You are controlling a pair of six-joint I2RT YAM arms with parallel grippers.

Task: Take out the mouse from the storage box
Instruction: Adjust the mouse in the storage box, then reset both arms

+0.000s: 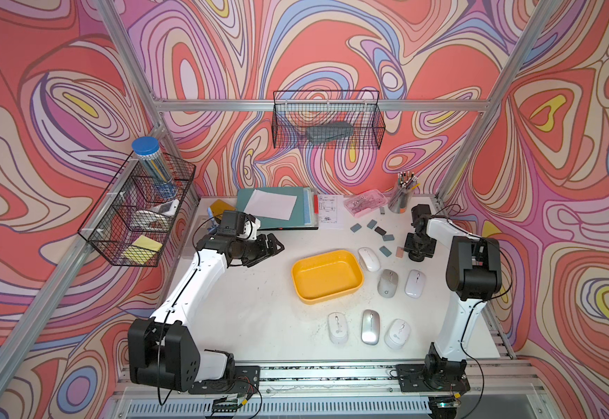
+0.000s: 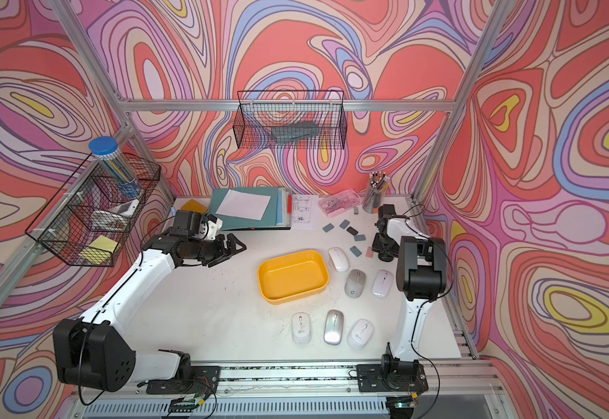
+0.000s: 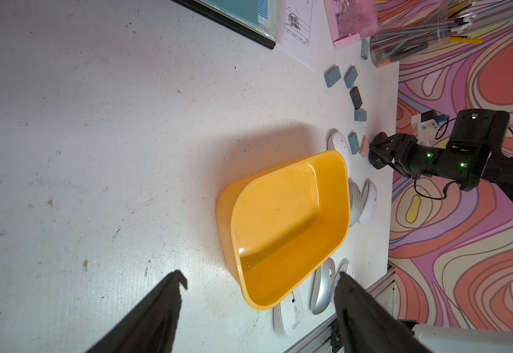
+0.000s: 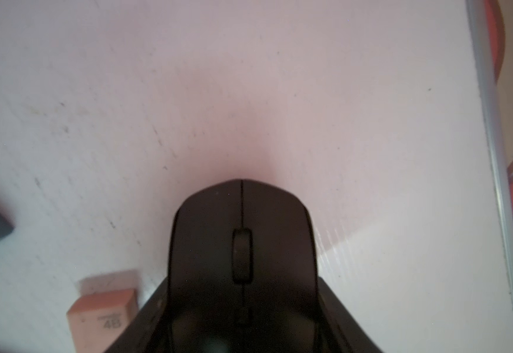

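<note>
Setting the black mouse (image 4: 241,244) down looks to be the step in hand. It sits clamped between the jaws of the right gripper (image 1: 419,249), nose pointing away from the wrist, low over the table (image 1: 252,319); whether its belly touches I cannot tell. A pink eraser (image 4: 105,314) lies just beside one finger. The storage box (image 1: 326,277) sits well apart from this gripper, toward the other arm, and holds nothing. Six pale mice lie outside the box, the nearest white mouse (image 1: 369,259) between box and gripper. Next, I judge, the jaws must part and the gripper lift straight up without dragging the mouse or nudging the eraser. The left gripper (image 3: 259,276) hovers empty, jaws apart, facing the box.
</note>
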